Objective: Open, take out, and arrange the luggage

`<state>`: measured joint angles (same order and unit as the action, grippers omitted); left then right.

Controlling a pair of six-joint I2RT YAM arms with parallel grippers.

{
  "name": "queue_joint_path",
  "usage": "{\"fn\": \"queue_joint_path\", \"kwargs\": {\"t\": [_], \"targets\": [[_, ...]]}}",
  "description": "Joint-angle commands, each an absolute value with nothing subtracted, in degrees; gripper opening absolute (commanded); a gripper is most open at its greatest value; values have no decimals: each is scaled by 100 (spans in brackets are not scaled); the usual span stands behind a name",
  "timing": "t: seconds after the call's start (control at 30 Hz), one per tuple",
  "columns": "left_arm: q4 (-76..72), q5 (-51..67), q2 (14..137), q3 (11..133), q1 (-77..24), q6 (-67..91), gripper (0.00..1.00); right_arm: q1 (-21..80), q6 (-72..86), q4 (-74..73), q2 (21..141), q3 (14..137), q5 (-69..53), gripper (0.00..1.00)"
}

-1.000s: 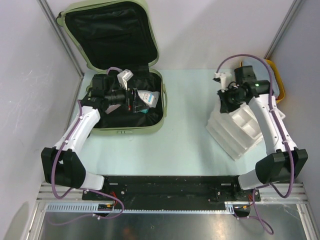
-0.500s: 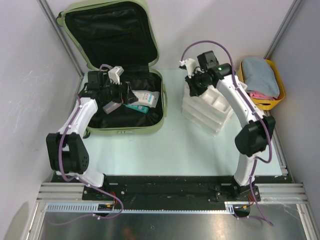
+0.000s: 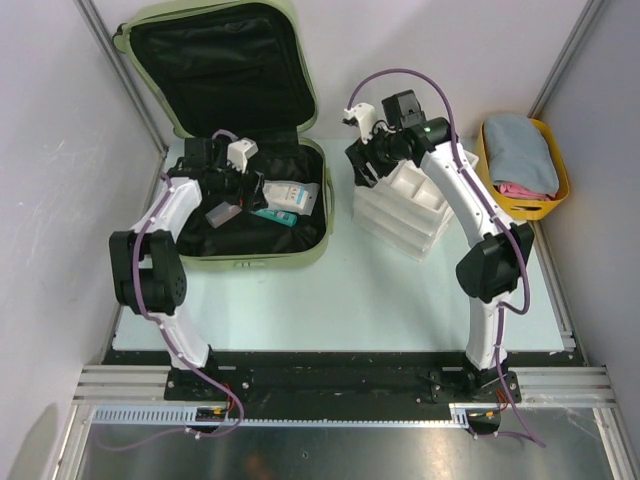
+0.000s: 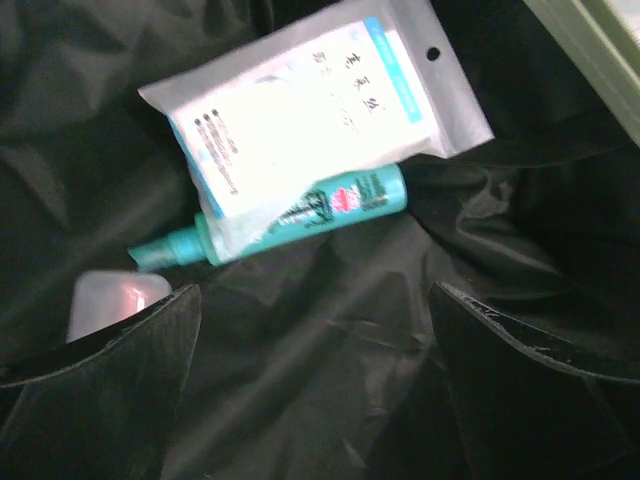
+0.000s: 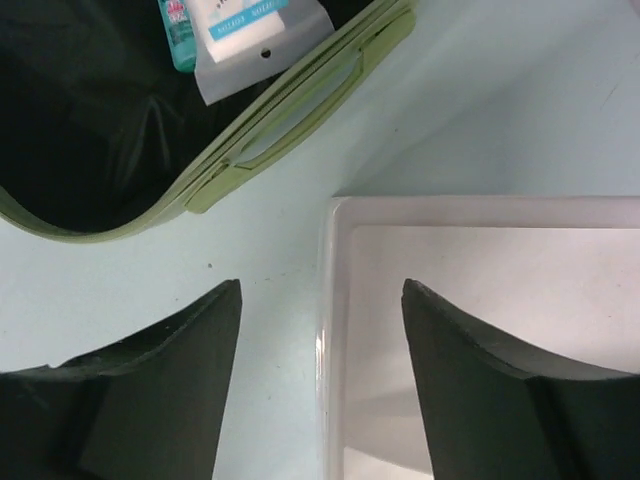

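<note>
Suitcase open, both pincers spread and holding nothing.

The luggage (image 3: pixel 262 259) sits upper left in the top view. Its lid is propped up at the back and its black-lined base lies flat on the table. The left gripper (image 4: pixel 315 295) hangs over the lining inside the base with its jaws wide apart and only fabric between them. Just beyond it lie a white packet (image 4: pixel 310 110), resting partly on a teal bottle (image 4: pixel 350 195), and a small pale case (image 4: pixel 110 300) at lower left. The right gripper (image 5: pixel 320 290) is at centre top, jaws apart and straddling the corner rim of the white organizer tray (image 5: pixel 480 290) beside the suitcase handle. A yellow tub (image 3: pixel 560 185) holding folded cloth is at far right.
</note>
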<state>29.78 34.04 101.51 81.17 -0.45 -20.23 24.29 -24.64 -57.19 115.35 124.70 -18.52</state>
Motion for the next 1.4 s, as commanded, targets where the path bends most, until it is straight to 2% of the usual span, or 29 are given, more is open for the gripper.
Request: {"fn": "queue_joint_path", "kwargs": {"t": [0.0, 0.1, 0.37, 0.5, 0.6, 0.63, 0.7, 0.73, 0.8, 0.83, 1.0, 1.13, 1.27, 1.37], "targets": [[2979, 3779, 10642, 8841, -18, -3162, 99, 2426, -2181, -5309, 11040, 12744, -1942, 72], [2979, 3666, 11020, 9228, -149, -3550, 98, 2373, -2048, -5221, 10811, 12718, -1995, 75], [2979, 3190, 11645, 9641, -720, -4605, 93, 2101, -1758, -5133, 10223, 12122, -2136, 75], [2979, 3297, 11970, 9817, -887, -4632, 86, 2013, -1688, -5115, 10064, 11883, -2162, 75], [2979, 3068, 12146, 9949, -1019, -4737, 70, 1987, -1687, -5115, 10002, 11813, -2188, 75], [2979, 3006, 12164, 10010, -1028, -4737, 57, 1978, -1705, -5115, 9985, 11795, -2206, 75], [2971, 2980, 12138, 10037, -1037, -4746, 44, 1943, -1766, -5115, 9932, 11716, -2259, 75], [2971, 2962, 12103, 10002, -1037, -4763, 30, 1934, -1784, -5098, 9914, 11681, -2267, 75], [2979, 2883, 11928, 9915, -1037, -4904, 13, 1916, -1837, -5063, 9870, 11585, -2329, 74], [2979, 2909, 11848, 9766, -1011, -4965, 2, 1907, -1846, -4993, 9827, 11540, -2347, 74], [2988, 3602, 10841, 9238, -897, -5203, 0, 1846, -2065, -4712, 9590, 11154, -2943, 75], [3006, 4191, 9830, 8597, -888, -5475, 0, 1968, -2976, -3897, 9001, 10215, -3514, 77], [3067, 4666, 8993, 8262, -1019, -5309, 0, 2616, -3951, -3191, 8412, 9283, -3656, 78], [3120, 4956, 8431, 8008, -1221, -5195, 0, 3179, -4699, -2901, 8209, 9089, -3595, 79]]}}
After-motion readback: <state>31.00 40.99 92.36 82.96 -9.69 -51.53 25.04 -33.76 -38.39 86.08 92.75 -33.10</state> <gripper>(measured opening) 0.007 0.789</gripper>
